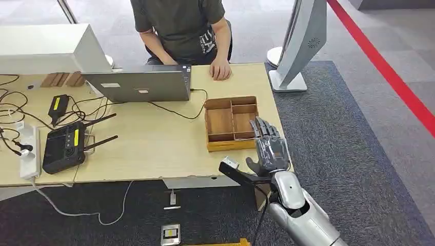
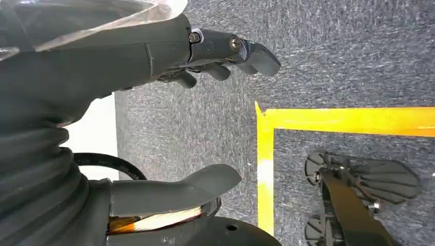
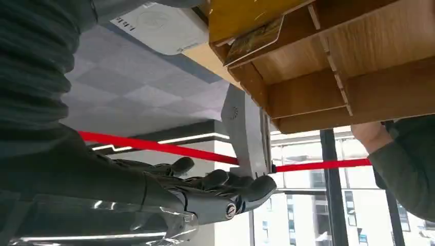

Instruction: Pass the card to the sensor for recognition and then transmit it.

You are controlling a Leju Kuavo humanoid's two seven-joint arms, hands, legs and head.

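While one person [image 1: 182, 25] sits at the far side of the table [image 1: 154, 148] with a hand resting on its top, one wooden tray [image 1: 218, 123] stands at the table's right end, split by thin walls into several compartments. One card [image 3: 255, 37] lies in the compartment along the tray's near wall, tilted against that wall. One small white reader [image 3: 159, 25] sits at the table edge just beside the tray.

Two hands show. The right hand [image 1: 268, 146] hovers over the tray's near right corner, fingers stretched out and apart, holding nothing and not touching the card. The left hand [image 2: 128, 56] hangs over grey carpet marked with yellow tape [image 2: 359, 120], thumb and fingers wide apart with nothing between them.

Also on the table are one laptop [image 1: 138, 84], one black controller [image 1: 64, 146] with two antennas, and one white power strip [image 1: 29, 154] among loose cables.
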